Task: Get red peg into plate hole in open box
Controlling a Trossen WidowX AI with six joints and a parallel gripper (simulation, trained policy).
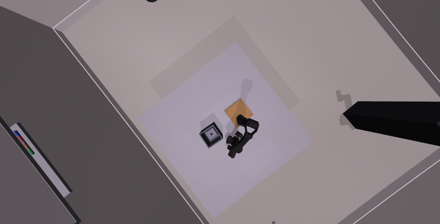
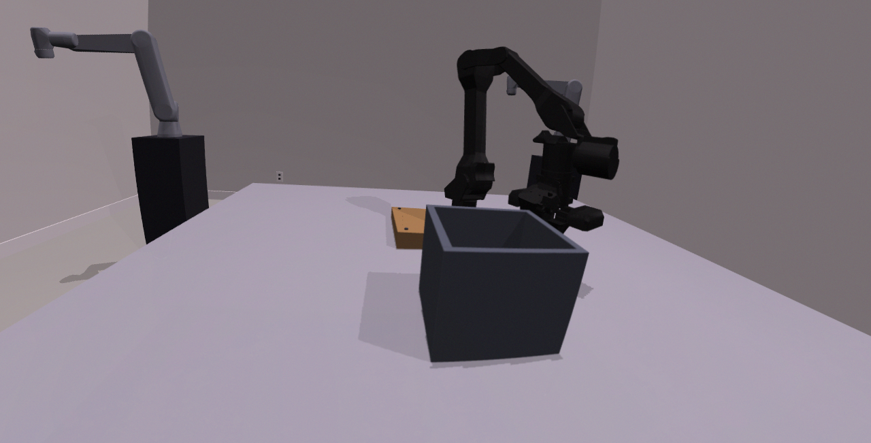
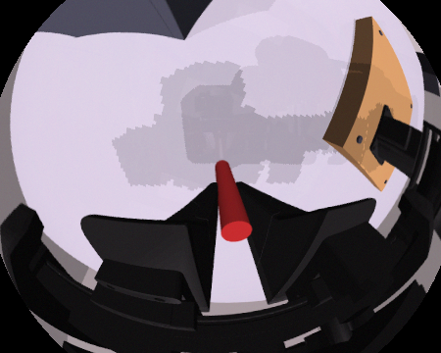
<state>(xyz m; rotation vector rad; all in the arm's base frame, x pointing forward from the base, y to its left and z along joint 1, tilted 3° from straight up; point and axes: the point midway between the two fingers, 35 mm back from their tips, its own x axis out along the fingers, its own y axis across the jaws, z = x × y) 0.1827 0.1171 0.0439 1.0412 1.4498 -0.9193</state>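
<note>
The red peg stands upright on the pale table, pinched between my two black fingers in the wrist view. My gripper is shut on the peg, low over the table and just to the right of the open dark box. In the overhead view the light plate with its small dark hole shows at the bottom of the box. The peg is hidden in the top and exterior views, behind the hand and the box.
The arm's orange base board lies behind the box. A black pedestal with a grey arm stands off the table's left side; another black pedestal stands to the right.
</note>
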